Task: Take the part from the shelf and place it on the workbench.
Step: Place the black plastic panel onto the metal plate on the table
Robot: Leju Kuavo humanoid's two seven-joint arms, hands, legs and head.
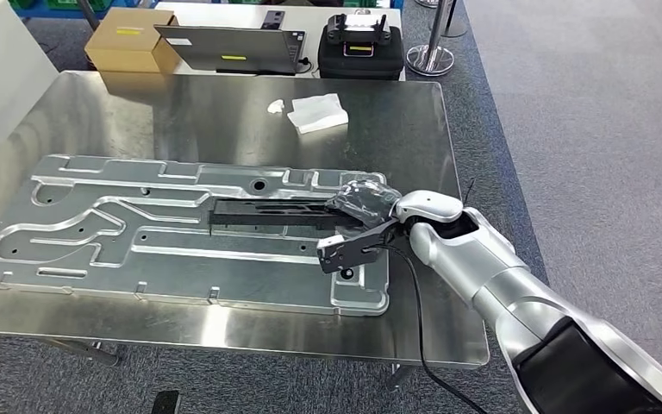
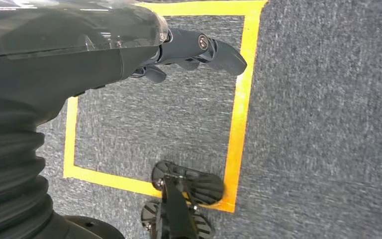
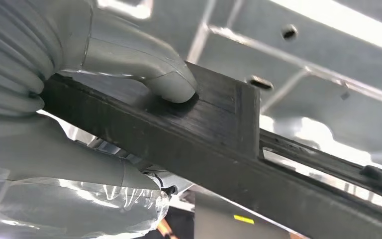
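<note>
Black part [image 1: 271, 214] being gripped at its near end by the right hand [image 1: 371, 216], over the stamped metal panel [image 1: 95, 233] on the steel workbench [image 1: 224, 112].
The part is stretching toward nine o'clock from the hand, the thumb [image 3: 166, 82] pressing its underside; the silver right arm [image 1: 500, 285] is reaching in from five o'clock. The left hand [image 2: 179, 50] is hanging empty, fingers loosely curled, over grey carpet [image 2: 323, 124] marked with yellow tape [image 2: 241, 99].

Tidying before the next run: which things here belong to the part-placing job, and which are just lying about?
Job:
black part, held by the right hand
pressed metal panel
workbench

Lying about:
white cloths
cardboard box
laptop
black case
</note>
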